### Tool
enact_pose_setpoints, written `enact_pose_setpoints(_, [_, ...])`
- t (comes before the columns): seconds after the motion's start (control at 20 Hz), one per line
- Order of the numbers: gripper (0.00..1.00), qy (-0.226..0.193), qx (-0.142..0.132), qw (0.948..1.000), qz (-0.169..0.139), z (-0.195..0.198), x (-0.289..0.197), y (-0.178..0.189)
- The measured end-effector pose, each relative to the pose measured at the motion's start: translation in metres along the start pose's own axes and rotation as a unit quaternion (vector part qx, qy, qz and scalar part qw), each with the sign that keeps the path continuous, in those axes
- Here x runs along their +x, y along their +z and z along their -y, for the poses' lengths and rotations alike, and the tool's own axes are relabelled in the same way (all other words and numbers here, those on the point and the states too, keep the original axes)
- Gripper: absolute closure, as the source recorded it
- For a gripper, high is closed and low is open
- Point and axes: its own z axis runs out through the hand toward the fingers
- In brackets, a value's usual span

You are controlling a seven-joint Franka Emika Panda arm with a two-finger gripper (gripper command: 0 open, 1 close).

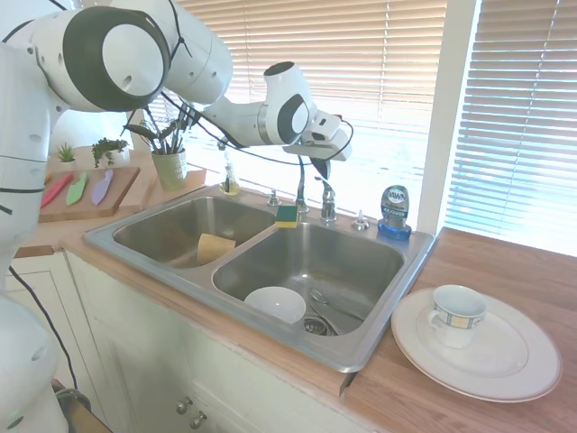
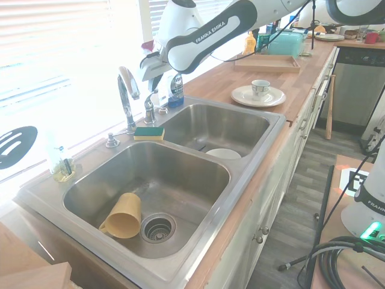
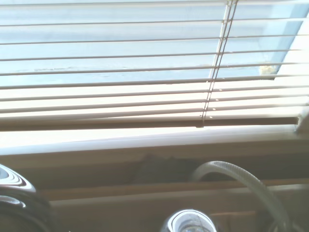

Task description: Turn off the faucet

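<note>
The faucet's thin chrome gooseneck spout (image 1: 300,183) (image 2: 126,95) arches over the divider between the two basins. Its short chrome lever handle (image 1: 326,200) (image 2: 149,108) stands on a stubby base just beside it. My gripper (image 1: 322,169) (image 2: 156,80) hangs directly above that handle, a short gap away and not touching it. Its dark fingers look shut with nothing between them. No stream of water shows under the spout. In the wrist view the spout (image 3: 241,179) curves below the window blinds.
Behind the sink stand a blue dish-soap bottle (image 1: 394,211) (image 2: 175,90), a low chrome cap (image 1: 361,221) and a green-yellow sponge (image 1: 287,216) (image 2: 148,133). One basin holds a white bowl (image 1: 275,304), the other a yellow cup (image 2: 123,215). A plate with a mug (image 1: 473,347) sits on the counter.
</note>
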Motion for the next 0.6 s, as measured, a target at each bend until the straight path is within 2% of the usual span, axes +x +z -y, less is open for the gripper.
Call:
enact_pose_setpoints(0.35, [1.0,-0.004,-0.007,0.9999,0.01,-0.005,-0.014,0.012])
enact_pose_setpoints(0.6, [1.0,0.002,0.004,1.0,0.005,-0.012,-0.016,0.015])
